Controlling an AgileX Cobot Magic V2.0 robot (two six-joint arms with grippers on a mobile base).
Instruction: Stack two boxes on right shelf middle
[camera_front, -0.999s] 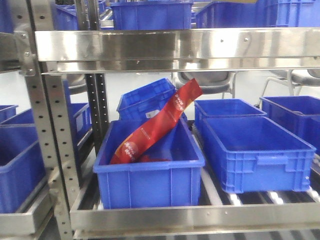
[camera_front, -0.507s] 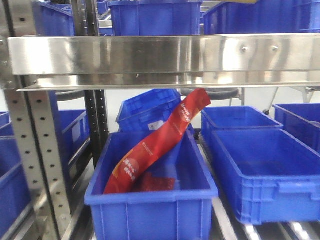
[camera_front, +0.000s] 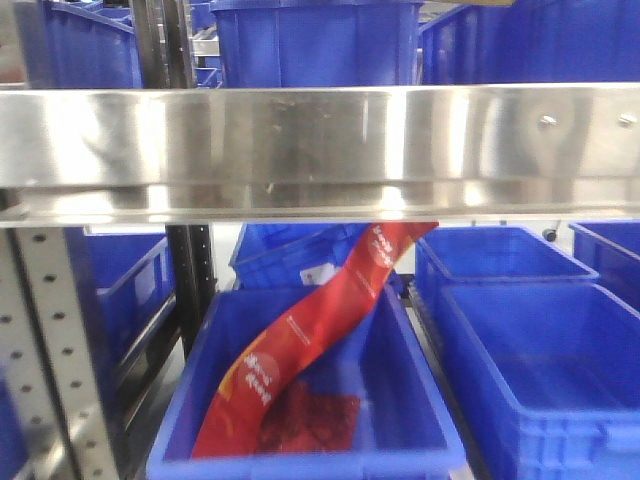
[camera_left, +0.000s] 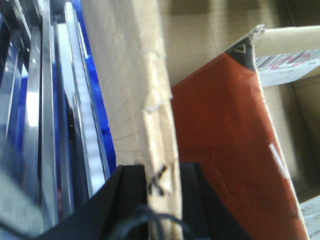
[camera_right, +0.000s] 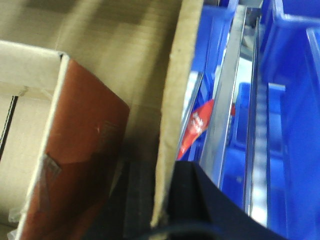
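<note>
A brown cardboard box (camera_left: 130, 75) fills both wrist views, and its top is open. My left gripper (camera_left: 162, 176) is shut on the box's left wall, one black finger on each side of the torn edge. My right gripper (camera_right: 162, 175) is shut on the opposite wall (camera_right: 175, 100) in the same way. Inside the box lies a reddish-brown panel (camera_left: 220, 140) with a white label. The steel shelf lip (camera_front: 320, 140) spans the front view, where only a sliver of the box shows at the top edge, and not the grippers.
Below the lip a blue bin (camera_front: 420, 400) holds a long red packet (camera_front: 320, 330). More blue bins stand to the right (camera_front: 540, 350), to the left (camera_front: 125, 285) and on the level above (camera_front: 310, 45). A perforated upright post (camera_front: 50, 350) stands at the left.
The front view has closed in on the rack. The steel lip looks larger and sits lower in the frame, now covering the top of the red packet.
</note>
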